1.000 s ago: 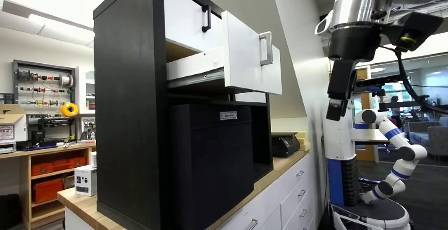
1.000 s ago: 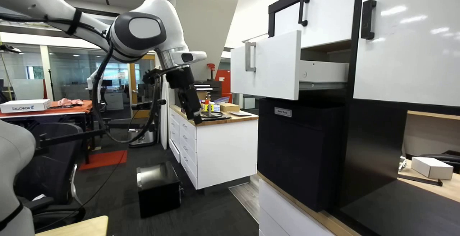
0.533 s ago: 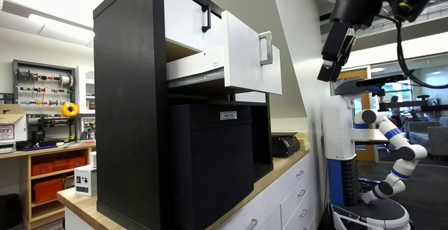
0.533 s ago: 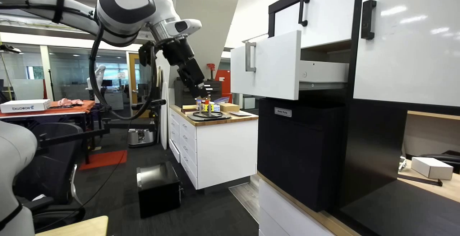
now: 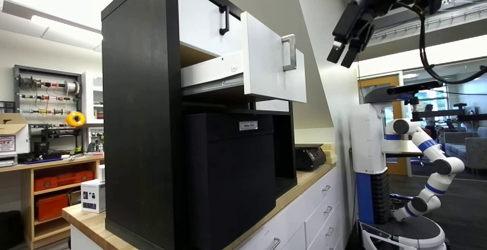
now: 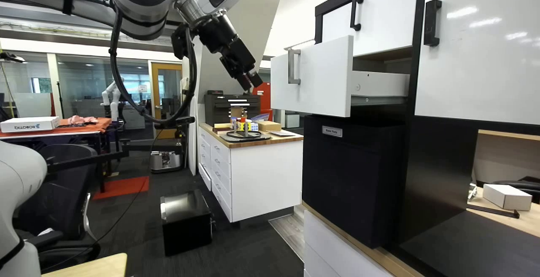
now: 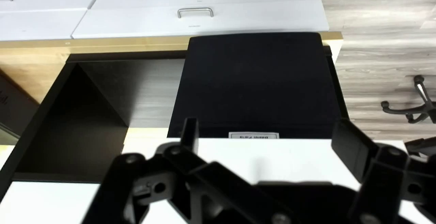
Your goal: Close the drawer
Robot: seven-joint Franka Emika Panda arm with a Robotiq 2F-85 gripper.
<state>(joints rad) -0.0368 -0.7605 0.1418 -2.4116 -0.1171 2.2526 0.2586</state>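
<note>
The drawer (image 5: 266, 59) has a wide white flat front with a silver-grey handle (image 5: 290, 53). It stands pulled out of the tall black cabinet (image 5: 135, 109), below another white front (image 5: 201, 21) that is shut. It also shows pulled out in an exterior view (image 6: 320, 74), and its white front fills the lower middle of the wrist view (image 7: 272, 155). My gripper (image 5: 342, 56) is open and empty. It hangs in front of the drawer front and apart from it, tilted down toward it, also in an exterior view (image 6: 250, 82). In the wrist view its fingers (image 7: 267, 135) are wide apart; the handle is hidden there.
A black bin front (image 5: 236, 170) with a white label sits under the drawer. A large white door (image 6: 481, 66) adjoins the cabinet. A counter with white drawers (image 7: 204, 19) runs below. A grey wall (image 5: 323, 52) rises beside the cabinet.
My gripper has risen and tilted from pointing down to pointing toward the drawer, moving closer to it in both exterior views. The drawer has not moved.
</note>
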